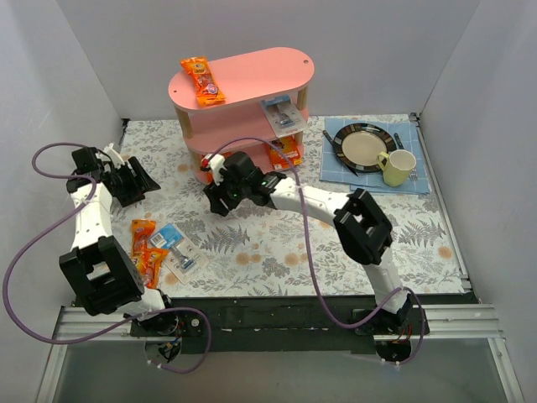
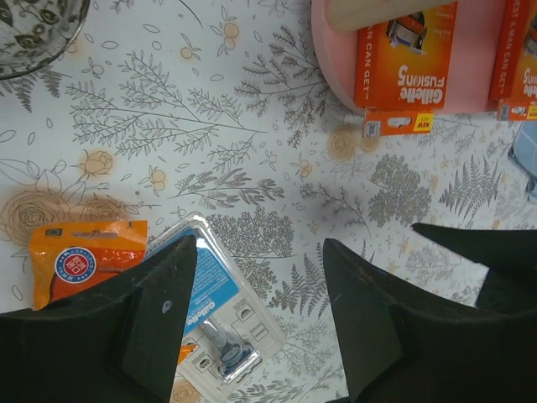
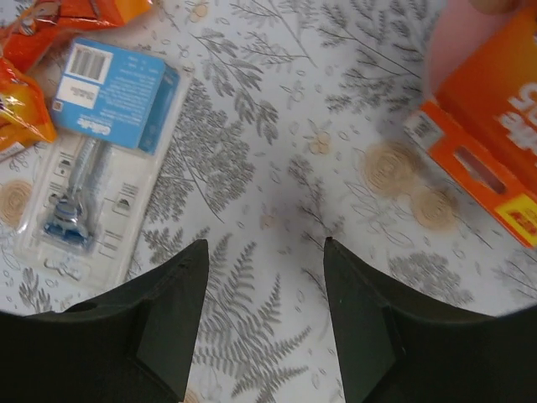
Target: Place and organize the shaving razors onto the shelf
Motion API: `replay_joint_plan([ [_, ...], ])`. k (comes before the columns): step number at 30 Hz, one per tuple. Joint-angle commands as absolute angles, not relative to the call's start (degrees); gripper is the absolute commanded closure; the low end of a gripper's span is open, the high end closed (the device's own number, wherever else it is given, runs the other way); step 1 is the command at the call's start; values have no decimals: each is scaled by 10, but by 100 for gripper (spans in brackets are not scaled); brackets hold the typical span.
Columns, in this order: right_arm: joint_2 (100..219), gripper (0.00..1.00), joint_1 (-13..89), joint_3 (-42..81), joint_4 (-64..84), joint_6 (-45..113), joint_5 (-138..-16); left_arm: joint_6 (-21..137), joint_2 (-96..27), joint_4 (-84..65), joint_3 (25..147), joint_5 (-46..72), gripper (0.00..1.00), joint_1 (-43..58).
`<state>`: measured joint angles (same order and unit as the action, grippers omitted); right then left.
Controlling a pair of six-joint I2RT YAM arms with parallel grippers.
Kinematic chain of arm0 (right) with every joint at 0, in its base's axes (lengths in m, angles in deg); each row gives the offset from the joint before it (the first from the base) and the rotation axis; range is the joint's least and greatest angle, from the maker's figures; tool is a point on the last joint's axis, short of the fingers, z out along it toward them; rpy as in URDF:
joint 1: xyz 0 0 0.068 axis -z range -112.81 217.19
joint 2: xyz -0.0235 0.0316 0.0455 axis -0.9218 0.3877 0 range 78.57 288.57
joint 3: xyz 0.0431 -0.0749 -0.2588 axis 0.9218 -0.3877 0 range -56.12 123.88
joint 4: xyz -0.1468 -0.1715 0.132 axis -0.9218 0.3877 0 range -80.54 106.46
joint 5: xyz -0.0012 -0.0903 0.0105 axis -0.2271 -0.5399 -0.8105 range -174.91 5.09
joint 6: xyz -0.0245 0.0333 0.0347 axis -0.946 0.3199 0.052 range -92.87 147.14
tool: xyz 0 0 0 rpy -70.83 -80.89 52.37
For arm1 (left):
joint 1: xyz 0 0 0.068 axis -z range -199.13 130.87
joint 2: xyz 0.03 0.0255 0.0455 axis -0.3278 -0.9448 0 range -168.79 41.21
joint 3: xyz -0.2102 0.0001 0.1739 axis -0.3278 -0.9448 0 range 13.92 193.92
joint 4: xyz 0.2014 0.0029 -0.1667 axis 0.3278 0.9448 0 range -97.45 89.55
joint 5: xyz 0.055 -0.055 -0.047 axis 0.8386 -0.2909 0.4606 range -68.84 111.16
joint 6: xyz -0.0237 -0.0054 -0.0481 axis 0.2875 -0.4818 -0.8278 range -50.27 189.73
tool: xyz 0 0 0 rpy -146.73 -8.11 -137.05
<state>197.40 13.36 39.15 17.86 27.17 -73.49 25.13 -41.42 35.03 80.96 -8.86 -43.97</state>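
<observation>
On the top board of the pink three-tier shelf with oval boards and wooden posts (image 1: 252, 71) you've got one long orange crinkly bag (image 1: 202, 81). The middle tier holds a clear white-blue blister pack (image 1: 281, 113). The bottom tier holds flat orange rectangular cards (image 2: 407, 54), one overhanging the board edge. The other razors lie on the floral-cloth counter (image 1: 277, 243), near-left and well apart from the shelf: two orange bags (image 1: 148, 252) with a clear blister pack showing a blue razor (image 3: 96, 159) just beside them; touching or overlapping, can't tell. Your left arm (image 1: 88, 214) is out by the left wall, jaws open, nothing between them. Your right arm (image 1: 319, 201) reaches across toward the shelf foot, jaws also open and empty, bare cloth showing between the fingers. Far right: dark plate (image 1: 362, 144) and yellow-green mug (image 1: 396, 166) on a blue placemat (image 1: 336, 172).
</observation>
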Motion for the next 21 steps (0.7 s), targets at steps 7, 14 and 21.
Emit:
replay_joint_plan([
  [7,2089,33,20,530,164,334,-745,222,-332,352,860,-33,34,-460],
  [14,2121,33,-13,559,162,369,-771,209,-298,361,855,-33,32,-466],
  [21,2157,37,-34,580,173,399,-833,208,-268,368,826,-35,32,-469],
])
